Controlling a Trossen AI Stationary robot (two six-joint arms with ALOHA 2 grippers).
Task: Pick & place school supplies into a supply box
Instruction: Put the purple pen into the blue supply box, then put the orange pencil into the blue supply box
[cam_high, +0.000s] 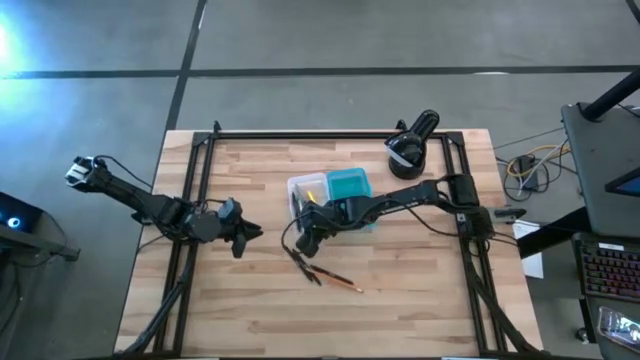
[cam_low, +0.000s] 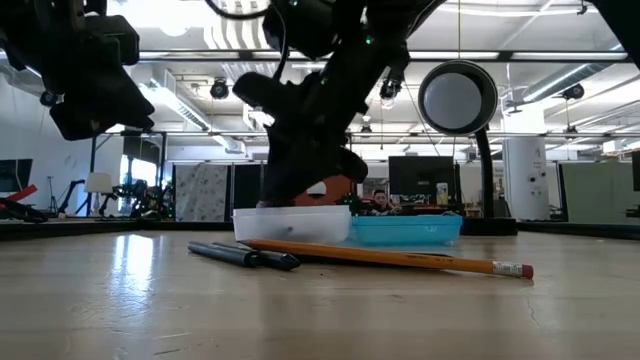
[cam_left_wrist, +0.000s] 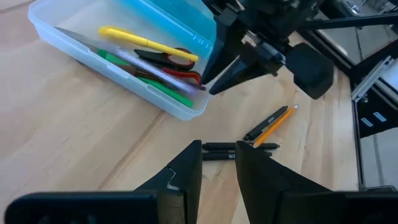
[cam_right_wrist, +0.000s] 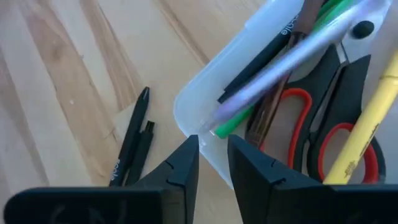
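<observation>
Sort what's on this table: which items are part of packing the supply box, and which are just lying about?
Part of the job:
- supply box, clear tray and teal half
- in the tray: scissors, green marker, yellow highlighter
- still on the table: dark pens, orange pencil
- right gripper, at the tray's corner

Lying about:
- black round device, behind the box
- left gripper, waiting left of the box

Bright overhead shop lights, w/ window glare washing out the room beyond the left gripper (cam_low: 95, 95) in the low view; arms there go to silhouette. Table (cam_high: 250, 300) evenly lit, soft shadows under the right gripper (cam_right_wrist: 213, 162) (its fingers blurred, close-up).
</observation>
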